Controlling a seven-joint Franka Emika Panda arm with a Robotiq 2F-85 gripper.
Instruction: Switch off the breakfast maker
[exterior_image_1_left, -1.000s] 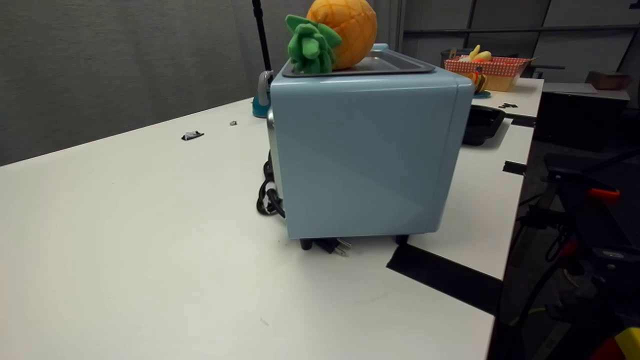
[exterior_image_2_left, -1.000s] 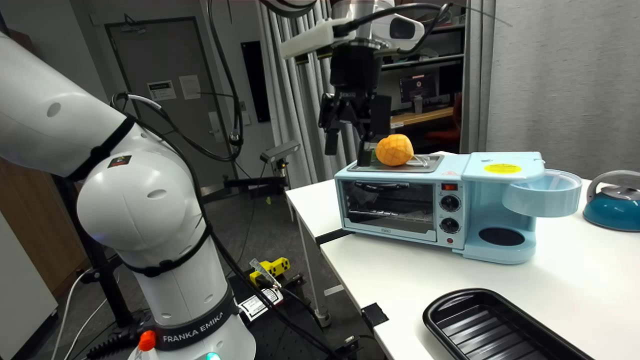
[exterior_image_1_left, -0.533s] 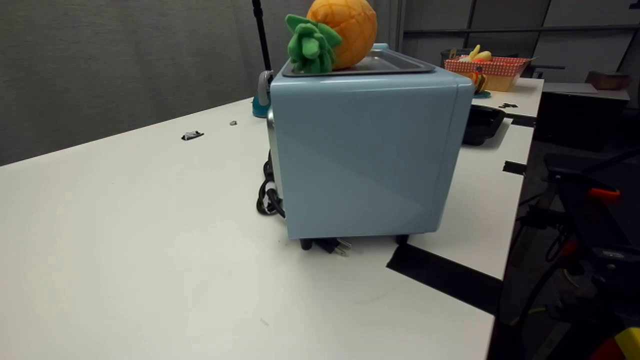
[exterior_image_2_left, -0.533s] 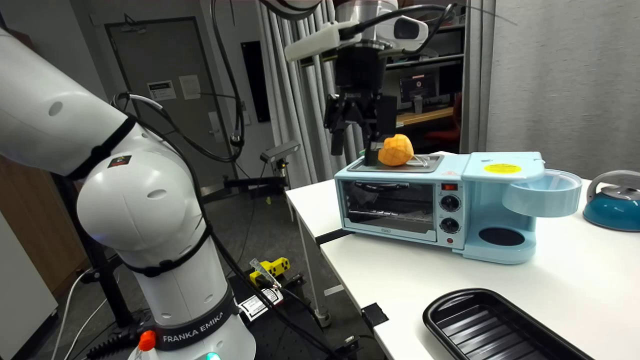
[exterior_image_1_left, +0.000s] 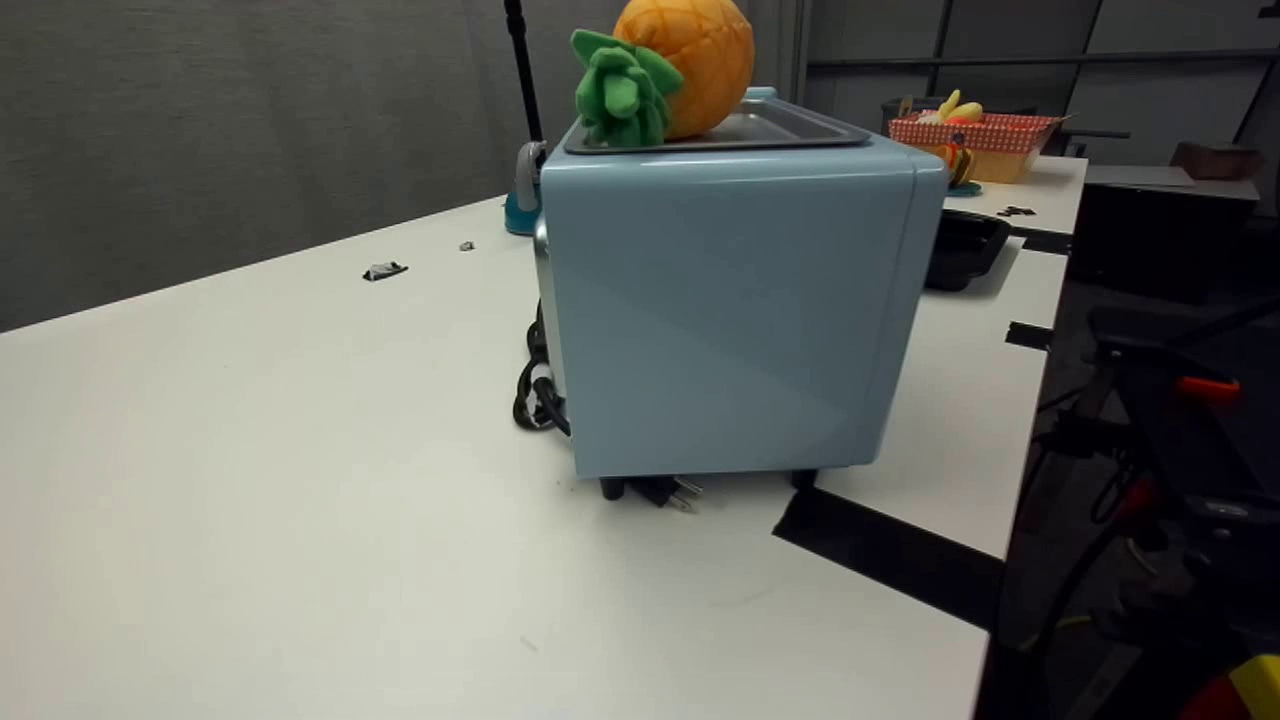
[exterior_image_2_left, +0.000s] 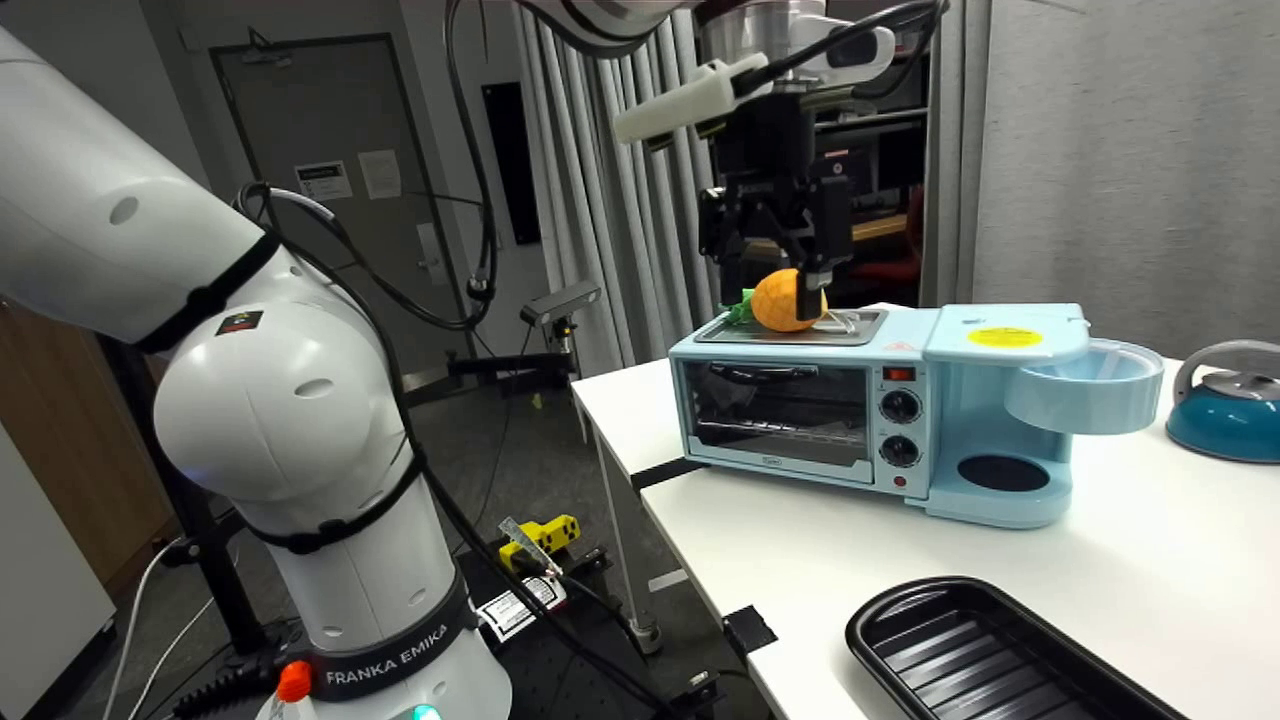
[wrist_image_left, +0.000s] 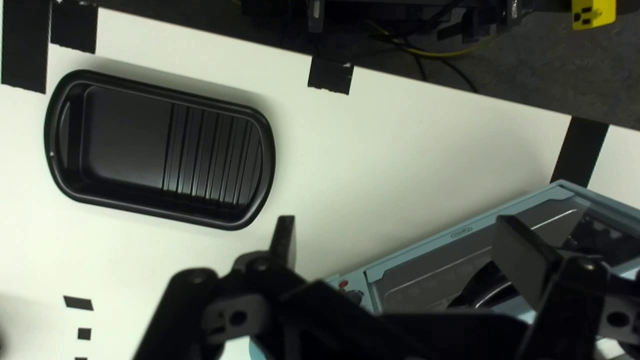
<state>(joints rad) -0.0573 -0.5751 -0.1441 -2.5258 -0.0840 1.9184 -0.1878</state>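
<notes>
The breakfast maker is the boxy pale blue appliance on the white table, in both exterior views (exterior_image_1_left: 730, 320) (exterior_image_2_left: 985, 400). Its front has a red switch (exterior_image_2_left: 898, 374), an upper dark knob (exterior_image_2_left: 901, 405), a lower dark knob (exterior_image_2_left: 900, 451) and a small red light (exterior_image_2_left: 900, 482). My gripper (exterior_image_2_left: 770, 292) is open and empty, pointing down above the oven part, left of the switch and knobs. In the wrist view the open fingers (wrist_image_left: 397, 227) frame the appliance's front (wrist_image_left: 427, 247). There a knob (wrist_image_left: 356, 296) is partly covered by the gripper and the switch is hidden.
An orange plush fruit (exterior_image_1_left: 690, 60) lies on the appliance's top tray, behind one finger in an exterior view (exterior_image_2_left: 772, 298). A black pan (exterior_image_2_left: 960, 640) lies on the table, also in the wrist view (wrist_image_left: 130, 135). A teal kettle (exterior_image_2_left: 1225, 420) stands beside the appliance.
My gripper has moved to the right above the appliance in an exterior view, its fingers still apart. The breakfast maker and the plush fruit have not moved.
</notes>
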